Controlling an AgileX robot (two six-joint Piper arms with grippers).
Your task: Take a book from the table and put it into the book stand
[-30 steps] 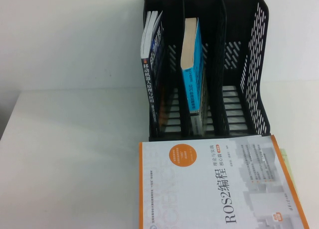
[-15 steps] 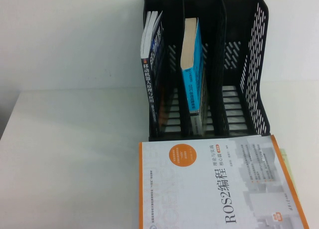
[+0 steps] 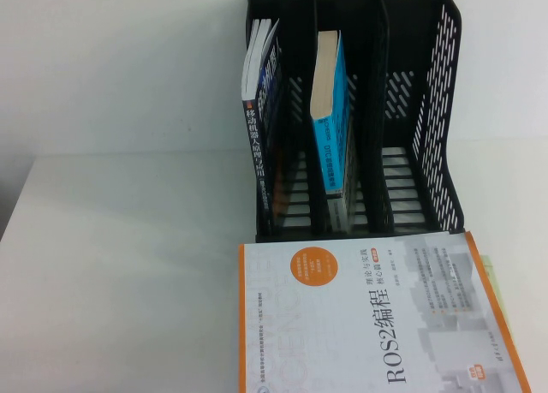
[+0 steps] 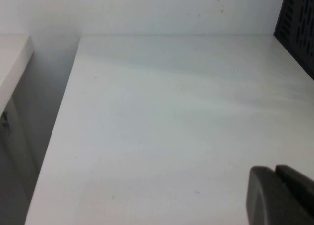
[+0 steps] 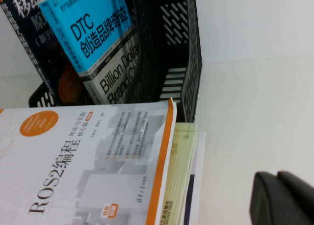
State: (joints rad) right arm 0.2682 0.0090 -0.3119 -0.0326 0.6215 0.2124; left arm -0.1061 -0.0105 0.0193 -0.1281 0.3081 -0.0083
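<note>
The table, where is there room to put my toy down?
The table is bare left of the book stand and the ROS2 book. The stand's right slot is free too. Its other slots hold the dark book and the book. The left claw and right claw sit low at the frame edges.

No visible change: the book (image 3: 332, 110) as before in the book stand (image 3: 437, 110).

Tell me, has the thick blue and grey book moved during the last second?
No. The thick blue and grey book stands in the black plastic book stand's middle slot, unchanged.
</note>
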